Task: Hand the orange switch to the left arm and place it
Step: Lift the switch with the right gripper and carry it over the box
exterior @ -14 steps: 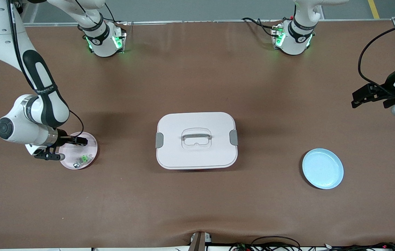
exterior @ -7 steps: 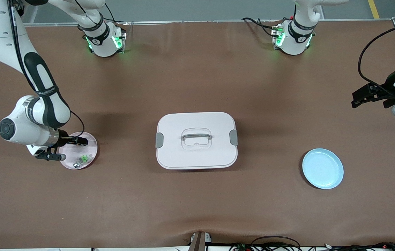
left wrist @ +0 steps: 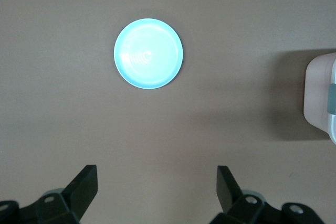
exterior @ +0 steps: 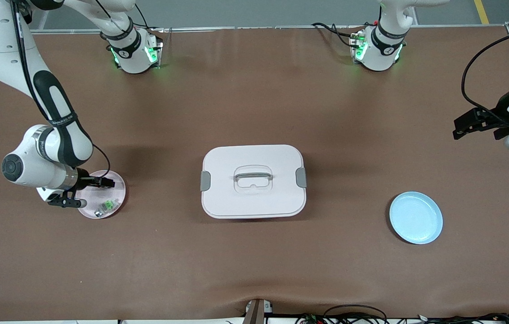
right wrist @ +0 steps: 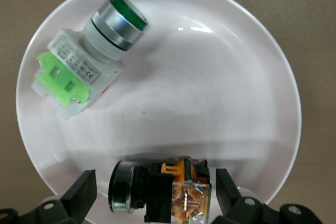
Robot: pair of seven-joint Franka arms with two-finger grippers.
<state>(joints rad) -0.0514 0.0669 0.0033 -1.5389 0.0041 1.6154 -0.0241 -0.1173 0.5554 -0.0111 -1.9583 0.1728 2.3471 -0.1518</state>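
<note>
Your right arm's wrist has crept slightly toward the box over the last second. The right gripper has kept its place low over the pink plate, and your left arm has not budged.

In the front view, the pink plate sits at nine o'clock from the box, toward the right arm's end of the table. The blue plate lies at about four o'clock from the box.

In the right wrist view, the right gripper has its fingers spread wide. The orange switch lies on its side between them, on the pink plate near the rim. A gap shows on each side, so neither finger touches it. The green button also lies on this plate, well apart from the orange switch. In the front view you find the green button at about five o'clock on the plate.

Your left arm waits, with the left gripper hanging over the table at about two o'clock from the box, near the left arm's end. In the left wrist view the left gripper is spread over bare table. That view also shows the blue plate and one corner of the box.
</note>
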